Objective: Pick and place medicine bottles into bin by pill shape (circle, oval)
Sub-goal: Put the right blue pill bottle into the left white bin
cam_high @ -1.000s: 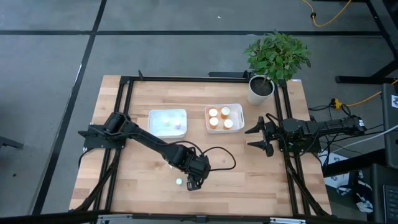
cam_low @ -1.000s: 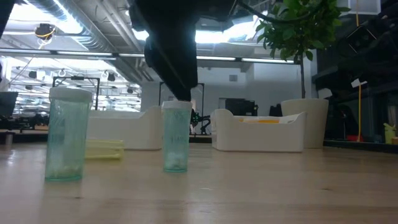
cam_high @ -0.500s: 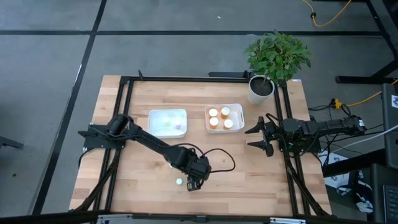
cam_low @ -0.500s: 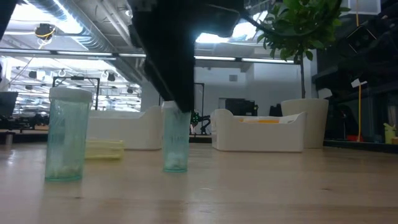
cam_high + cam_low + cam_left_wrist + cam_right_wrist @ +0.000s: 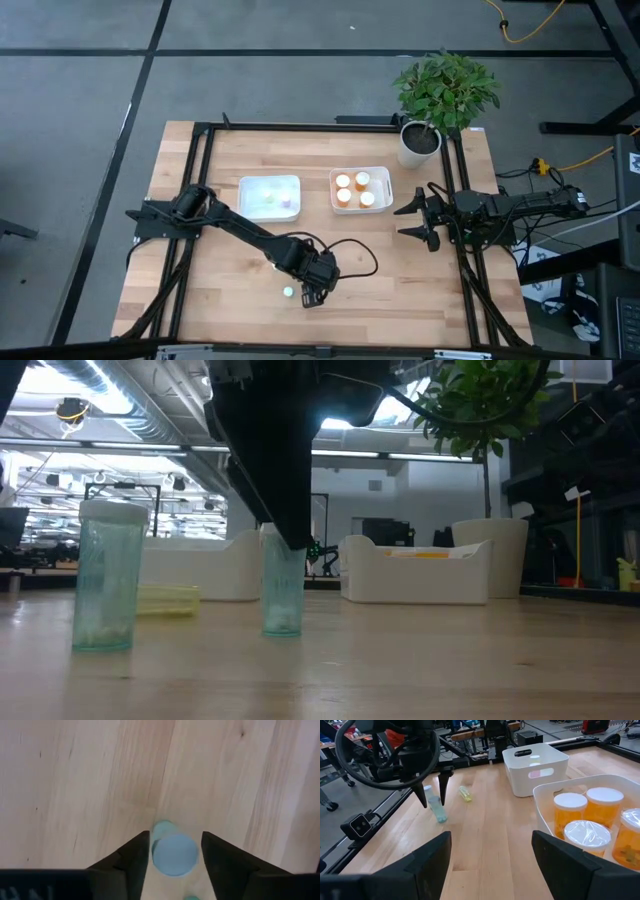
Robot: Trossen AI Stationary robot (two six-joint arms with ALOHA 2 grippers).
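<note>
The left gripper (image 5: 312, 297) is low over the near part of the wooden worktop (image 5: 400, 260), pointing down over a small pale green, white-capped medicine bottle (image 5: 172, 851). In the left wrist view its two dark fingers (image 5: 134, 857) stand on either side of the bottle's round cap, with a thin gap on each side, so the jaws are open about as wide as the bottle and do not yet press on it. In the low view this bottle (image 5: 283, 582) stands upright on the worktop, with the dark gripper covering its top part.

A second pale green bottle with a white cap (image 5: 108, 576) stands upright closer to the low camera; in the high view it shows as a small light dot (image 5: 288, 292) just beside the left gripper. A small pale yellow bottle (image 5: 465, 794) lies on its side on the worktop, near the first white plastic bin (image 5: 246, 186).

This bin holds some pale tinted bottles, one of them purple (image 5: 287, 200). The second white plastic bin (image 5: 386, 186) is beside it and holds four wider orange bottles with white caps (image 5: 604, 802).

The right gripper (image 5: 414, 218) waits at the right edge of the worktop, near a potted green plant (image 5: 442, 92), with its jaws spread wide and holding nothing.
</note>
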